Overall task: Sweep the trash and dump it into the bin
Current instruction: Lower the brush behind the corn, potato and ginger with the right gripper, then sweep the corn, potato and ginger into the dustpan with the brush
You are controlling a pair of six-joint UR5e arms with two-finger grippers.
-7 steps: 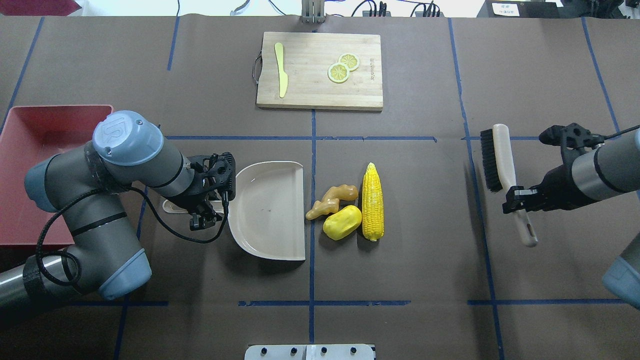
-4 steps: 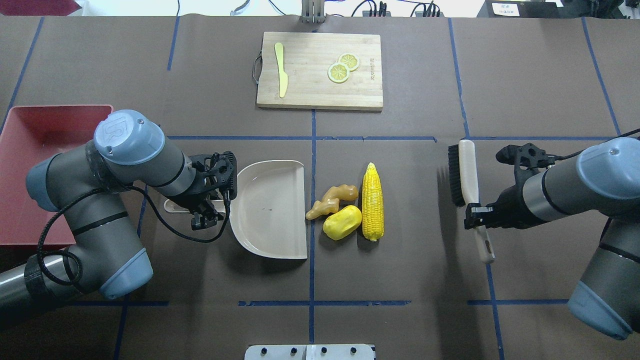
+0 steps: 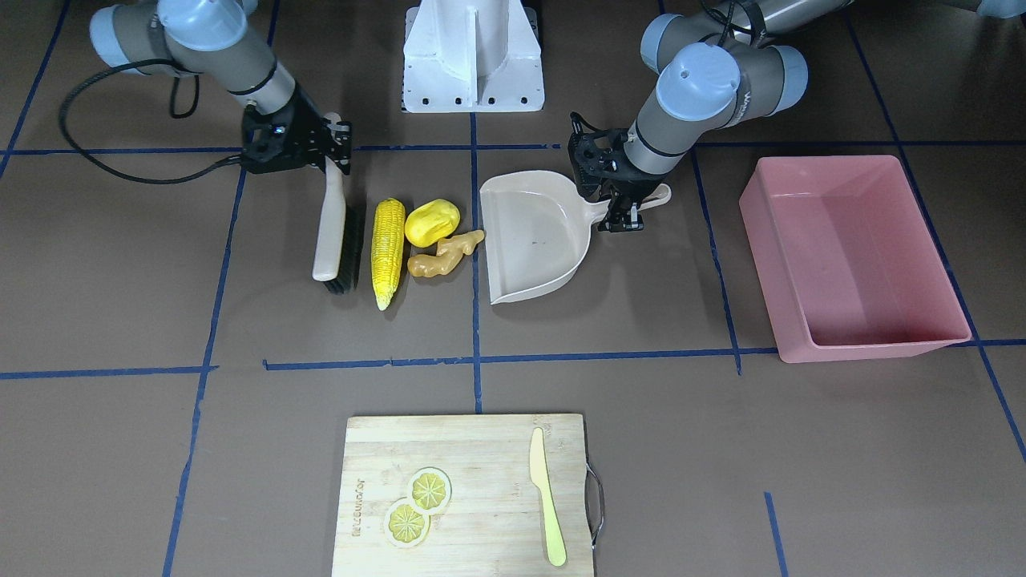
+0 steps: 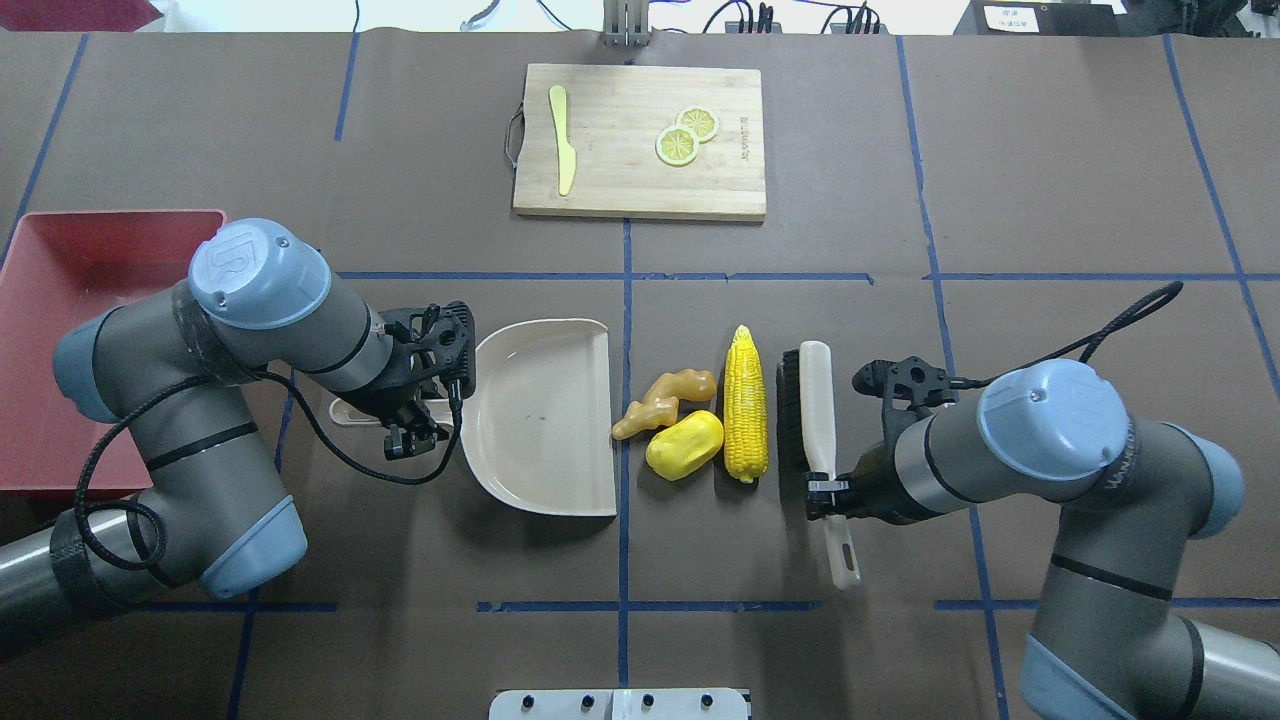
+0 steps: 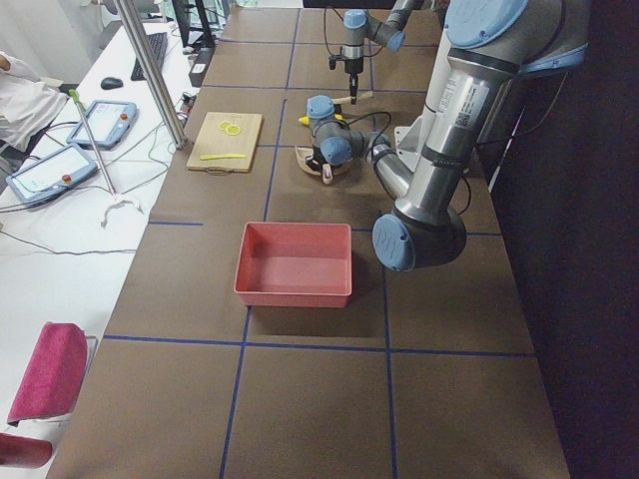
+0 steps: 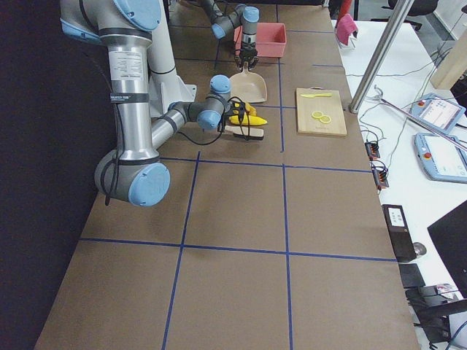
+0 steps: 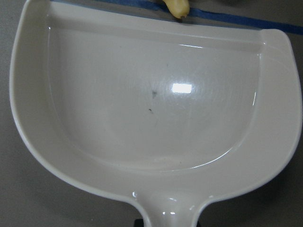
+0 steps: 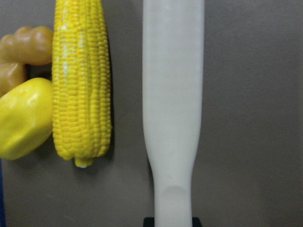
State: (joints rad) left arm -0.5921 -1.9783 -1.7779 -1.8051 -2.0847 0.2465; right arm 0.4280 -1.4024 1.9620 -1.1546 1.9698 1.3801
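The trash lies in a tight group at mid-table: a corn cob (image 4: 745, 403), a lumpy yellow vegetable (image 4: 684, 444) and a tan ginger root (image 4: 665, 400). To their left the beige dustpan (image 4: 540, 420) rests flat with its open mouth toward them, the ginger's tip at its lip. My left gripper (image 4: 410, 420) is shut on the dustpan's handle. My right gripper (image 4: 825, 492) is shut on the handle of a cream brush (image 4: 805, 410), whose black bristles stand just right of the corn. The pink bin (image 4: 60, 270) sits at the far left, partly behind my left arm.
A wooden cutting board (image 4: 640, 140) at the table's far side carries a pale yellow knife (image 4: 564, 140) and two lemon slices (image 4: 685, 135). Blue tape lines cross the brown tabletop. In the exterior left view, tablets and cables lie on a white side table.
My right arm has carried the brush leftward from the table's right side to just beside the corn. The left gripper and dustpan have barely moved. The trash lies as before.
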